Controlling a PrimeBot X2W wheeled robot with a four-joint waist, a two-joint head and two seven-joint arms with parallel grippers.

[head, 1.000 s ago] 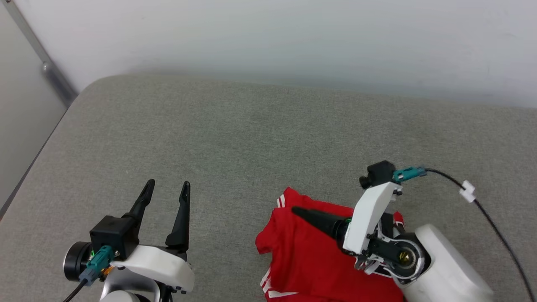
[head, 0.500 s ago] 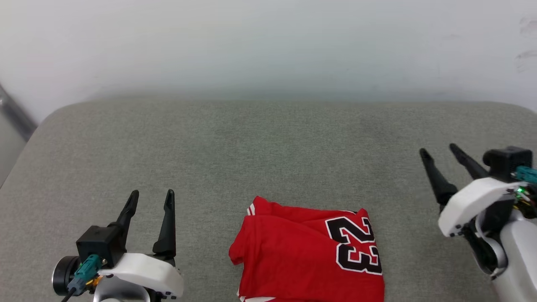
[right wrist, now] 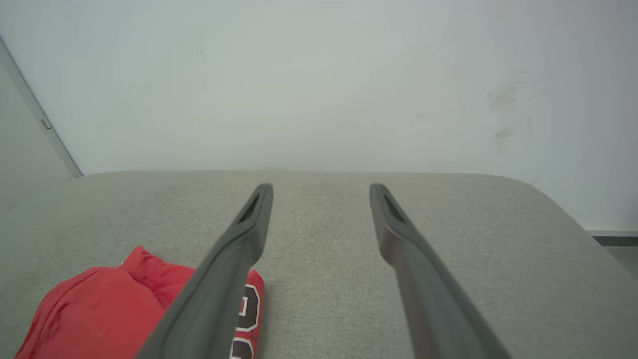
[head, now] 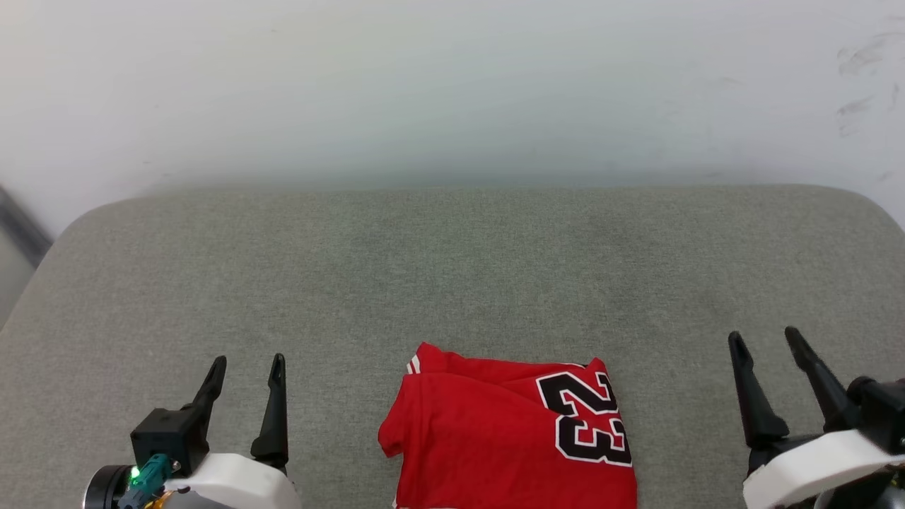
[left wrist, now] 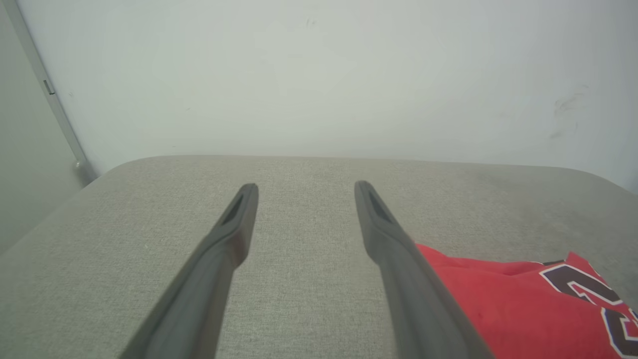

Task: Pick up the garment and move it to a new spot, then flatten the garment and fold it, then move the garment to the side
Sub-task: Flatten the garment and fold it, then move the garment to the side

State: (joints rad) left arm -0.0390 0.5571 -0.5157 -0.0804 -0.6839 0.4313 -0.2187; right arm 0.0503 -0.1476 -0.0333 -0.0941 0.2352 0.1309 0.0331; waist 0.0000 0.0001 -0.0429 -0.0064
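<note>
The left claw (head: 249,360) is spread wide and holds nothing, and the right claw (head: 763,335) is just as open and empty. The garment (head: 488,438), folded with its black 23 facing up, lies on the grey fabric cushion (head: 452,268) between them, right of the left claw and left of the right claw, touching neither.

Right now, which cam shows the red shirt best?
Head view. The shirt lies folded flat, seen from above, number 23 readable, just its near edge cropped. Left wrist view catches one end, cropped at lower right. Right wrist view catches a low-angle corner at lower left, number partly blocked.
</note>
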